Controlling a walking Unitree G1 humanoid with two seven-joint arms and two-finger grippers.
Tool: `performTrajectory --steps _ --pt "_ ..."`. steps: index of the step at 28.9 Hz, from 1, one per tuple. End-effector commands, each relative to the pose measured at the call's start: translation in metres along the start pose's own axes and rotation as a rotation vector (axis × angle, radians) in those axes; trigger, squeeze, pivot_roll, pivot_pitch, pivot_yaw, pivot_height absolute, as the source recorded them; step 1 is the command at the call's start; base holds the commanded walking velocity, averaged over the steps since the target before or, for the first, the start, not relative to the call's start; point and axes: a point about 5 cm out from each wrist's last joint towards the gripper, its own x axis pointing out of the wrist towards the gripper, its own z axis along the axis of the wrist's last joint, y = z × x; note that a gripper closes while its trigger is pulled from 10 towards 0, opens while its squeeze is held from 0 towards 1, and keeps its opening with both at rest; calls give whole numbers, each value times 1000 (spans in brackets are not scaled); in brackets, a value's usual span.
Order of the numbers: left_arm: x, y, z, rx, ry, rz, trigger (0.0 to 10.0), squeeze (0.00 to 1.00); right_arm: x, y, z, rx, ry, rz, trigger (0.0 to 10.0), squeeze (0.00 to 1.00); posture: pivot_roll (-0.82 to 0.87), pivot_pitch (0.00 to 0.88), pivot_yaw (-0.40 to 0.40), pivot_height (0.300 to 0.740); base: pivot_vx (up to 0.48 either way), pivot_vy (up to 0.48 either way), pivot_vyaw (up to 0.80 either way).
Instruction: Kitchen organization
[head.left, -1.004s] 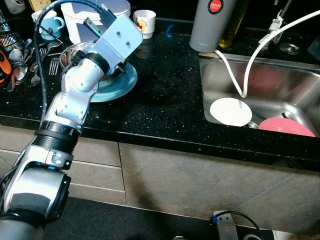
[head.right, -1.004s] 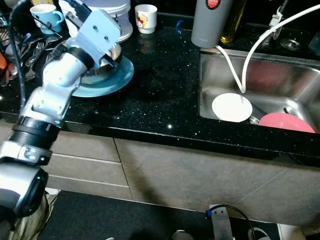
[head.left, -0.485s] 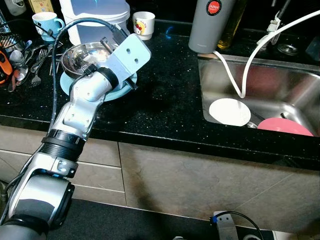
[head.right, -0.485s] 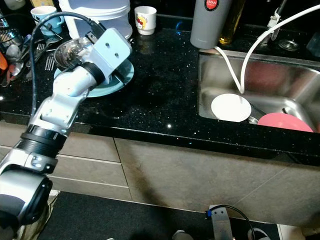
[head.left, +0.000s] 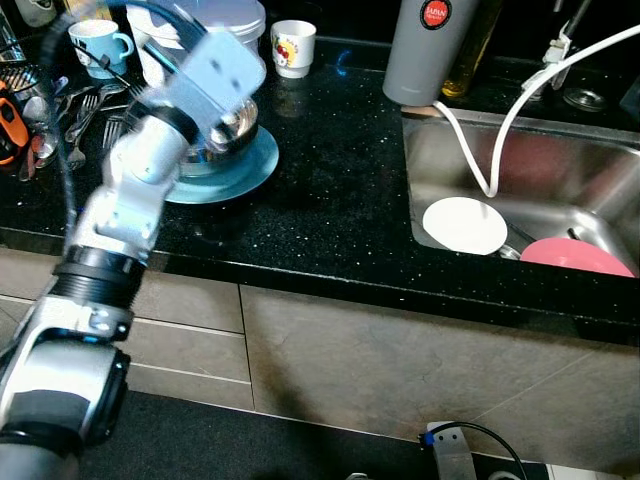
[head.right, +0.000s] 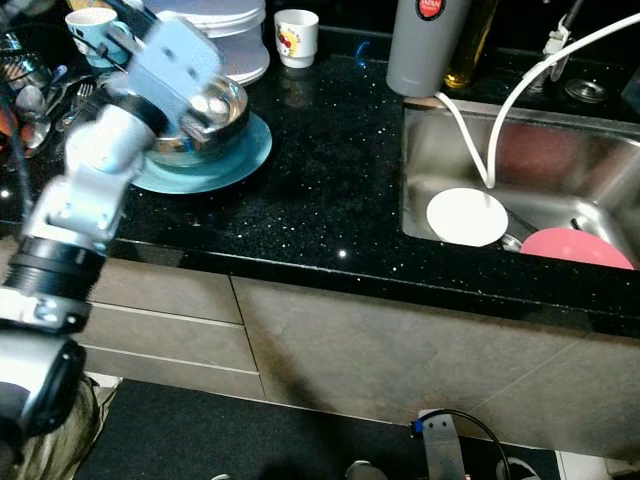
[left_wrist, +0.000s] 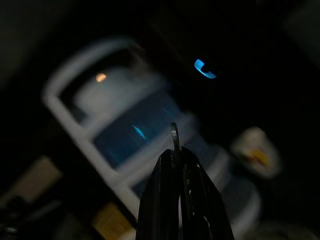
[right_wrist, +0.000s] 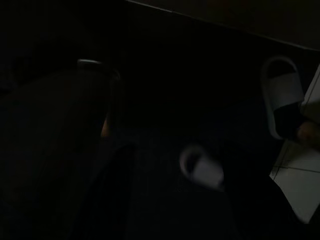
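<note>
A black speckled table (head.left: 330, 200) fills the frame's upper half, a steel sink (head.left: 560, 180) at right. A grey flask (head.left: 430, 50) at top reads "JAPAN". At upper left, a shiny steel bowl (head.right: 215, 115) sits on a teal plate (head.left: 235, 170). The left gripper (left_wrist: 179, 150) hangs blurred over it, jaws pressed closed.

Glossy speckled black stone counter (head.left: 330, 190) — shiny steel bowl (head.right: 205, 115) — brushed-metal sink (head.left: 560, 170)
</note>
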Motion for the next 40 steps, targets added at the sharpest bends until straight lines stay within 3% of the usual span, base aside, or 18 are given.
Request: performTrajectory --steps 1,5,12,15,18,22,23,25,26,27,28,30,34,40 --pt "1 8 9 25 -49 25 0 0 -1 -1 -7 -6 21 -3 10000 0 31 155 -17 740 0 0 0" --pt "3 14 18 9 -104 69 0 0 -1 -1 -7 -7 20 -2 10000 0 31 155 -17 740 0 0 0" --pt "2 6 15 11 -88 57 0 0 -1 -1 -7 -6 20 -2 10000 0 28 157 -17 740 0 0 0" --pt "2 4 15 -55 -91 62 0 0 -1 -1 -7 -6 20 -3 10000 0 28 158 -17 740 0 0 0" --pt "4 6 18 -257 -111 65 0 0 -1 -1 -7 -7 21 -2 10000 0 28 159 -17 740 0 0 0" --pt "4 -4 38 -647 -218 -51 0 0 -1 -1 -7 -10 22 -2 10000 0 30 159 -18 740 0 0 0" --pt "3 -5 42 -710 -239 -66 0 0 -1 -1 -7 -10 22 -2 10000 0 30 159 -18 740 0 0 0" --pt "3 -5 42 -710 -239 -66 0 0 -1 -1 -7 -10 22 -2 10000 0 30 159 -18 740 0 0 0" --pt "2 -6 50 -792 -276 -90 3765 0 -1 -1 -7 -9 22 -2 10000 0 28 158 -18 740 0 0 0" --pt "1 -4 60 -904 -330 -113 10000 0 -1 -1 -7 -12 22 2 10000 0 27 156 -17 740 0 0 -681" --pt "-1 2 72 -1031 -411 -149 10000 0 -1 0 -8 -7 24 7 10000 0 28 152 -16 740 0 0 -800" --pt "-1 2 72 -1031 -411 -149 10000 0 -1 0 -8 -7 24 7 10000 0 28 152 -16 740 0 0 -800" --pt "-6 15 82 -1196 -527 -177 10000 0 -1 0 -8 -5 26 14 10000 0 33 141 -17 740 0 0 -800" --pt "-11 20 79 -1261 -548 -193 10000 0 -1 1 -8 -6 27 17 10000 0 35 128 -16 740 0 0 -800"
